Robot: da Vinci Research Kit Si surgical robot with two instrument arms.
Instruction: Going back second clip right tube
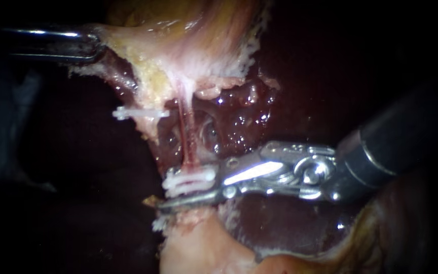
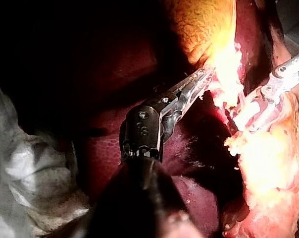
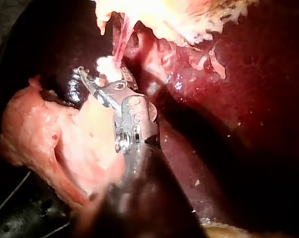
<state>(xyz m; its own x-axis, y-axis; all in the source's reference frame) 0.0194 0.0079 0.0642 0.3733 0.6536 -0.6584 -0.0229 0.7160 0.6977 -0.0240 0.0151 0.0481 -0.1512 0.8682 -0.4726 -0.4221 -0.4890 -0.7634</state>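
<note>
Right instrument [image 1: 191, 189] is lying crosswise to the right tube [image 1: 186, 142], which is running vertically. Its jaws are standing narrowly parted around the white clips [image 1: 188, 178] at the tube's lower end. Left instrument [image 1: 96, 45] is clamping the gallbladder [image 1: 178, 30] edge. Backing out probably means moving rightward, along the shaft.

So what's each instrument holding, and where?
The left instrument grips the pale yellowish tissue by its outer edge. Whether the right instrument grips the white plastic clip on the red tube cannot be told.
</note>
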